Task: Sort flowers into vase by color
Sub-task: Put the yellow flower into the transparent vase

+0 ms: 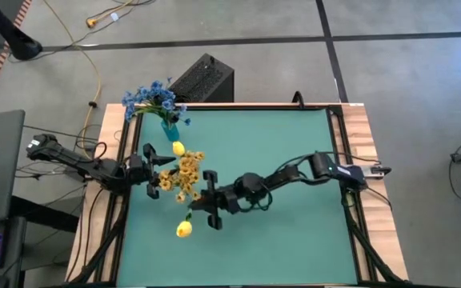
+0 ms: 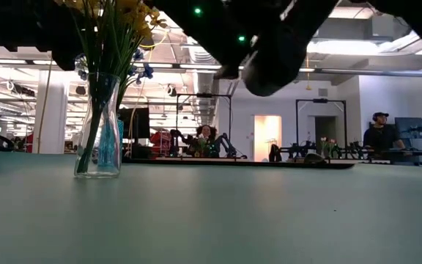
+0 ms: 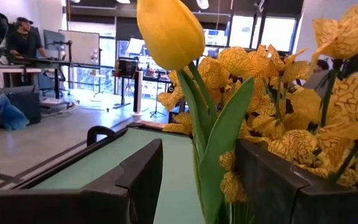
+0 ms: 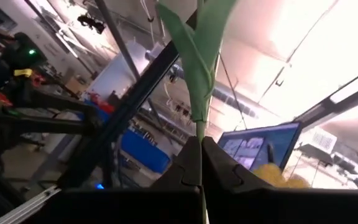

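Right claw (image 4: 201, 158) clamped on thin green stalk (image 4: 199, 93) of smooth yellow bud (image 1: 183, 229).

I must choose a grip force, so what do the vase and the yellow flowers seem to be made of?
Vase: probably clear, glossy glass; stems show through its walls. Yellow flowers: seemingly matte fabric with printed veins; the yellow bud looks smooth, perhaps foam or plastic.

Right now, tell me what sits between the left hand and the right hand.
In the high view, the yellow blossom spray fills the gap between the left hand and the right hand, which is shut on a yellow bud stem.
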Tool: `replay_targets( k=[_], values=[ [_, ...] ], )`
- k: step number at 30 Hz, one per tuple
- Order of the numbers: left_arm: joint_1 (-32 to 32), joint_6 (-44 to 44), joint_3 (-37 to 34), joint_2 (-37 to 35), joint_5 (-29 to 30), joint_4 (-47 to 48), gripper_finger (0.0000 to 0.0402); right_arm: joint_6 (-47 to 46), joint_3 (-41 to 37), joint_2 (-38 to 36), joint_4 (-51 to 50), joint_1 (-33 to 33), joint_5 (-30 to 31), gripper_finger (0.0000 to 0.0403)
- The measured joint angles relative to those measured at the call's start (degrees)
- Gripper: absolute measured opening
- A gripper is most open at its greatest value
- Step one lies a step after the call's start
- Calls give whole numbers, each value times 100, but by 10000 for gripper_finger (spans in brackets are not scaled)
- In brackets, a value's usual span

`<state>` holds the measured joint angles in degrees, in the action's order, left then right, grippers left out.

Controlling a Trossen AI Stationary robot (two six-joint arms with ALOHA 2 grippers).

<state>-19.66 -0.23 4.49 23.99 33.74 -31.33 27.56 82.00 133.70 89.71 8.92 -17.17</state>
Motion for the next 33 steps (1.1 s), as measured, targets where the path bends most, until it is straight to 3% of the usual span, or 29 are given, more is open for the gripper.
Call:
replay_targets(
  k=[33],
  values=[
    [2, -102, 0, -2, 100, 96, 190, -111, 715, 242, -303, -590, -568, 21]
  ],
)
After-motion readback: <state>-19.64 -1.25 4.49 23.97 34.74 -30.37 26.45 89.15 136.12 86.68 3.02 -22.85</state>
